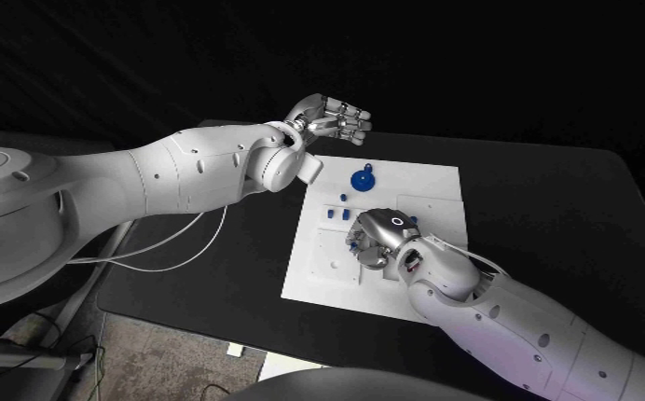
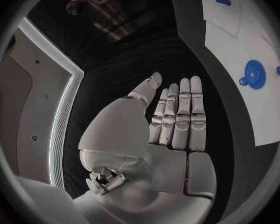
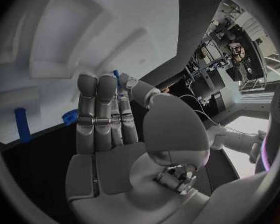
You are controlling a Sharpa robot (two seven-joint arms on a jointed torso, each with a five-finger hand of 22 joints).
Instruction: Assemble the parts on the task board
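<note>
From the head view, the white task board lies in the middle of the black table. The left robot hand hangs just past the far left corner of the board, with its fingers apart and nothing in it. The right robot hand is low over the near middle of the board, fingers curled down by a small blue part. I cannot tell if it has hold of that part. A round blue part lies near the far end of the board, and some small blue pegs lie between it and the right robot hand. In the left wrist view, the left robot hand is flat and holds nothing, and the round blue part sits well apart from it on the white board. In the right wrist view, the right robot hand has its fingers bent and close together, pointing at the board. A thin blue peg peeks out by the fingertips, and two more blue parts lie near the board's edge. To do this step well, I think the right robot hand should pinch the small part softly and keep it straight up over its hole. The near edge of the board is close, so it should not push parts that way. There is open room on the right side of the board.
</note>
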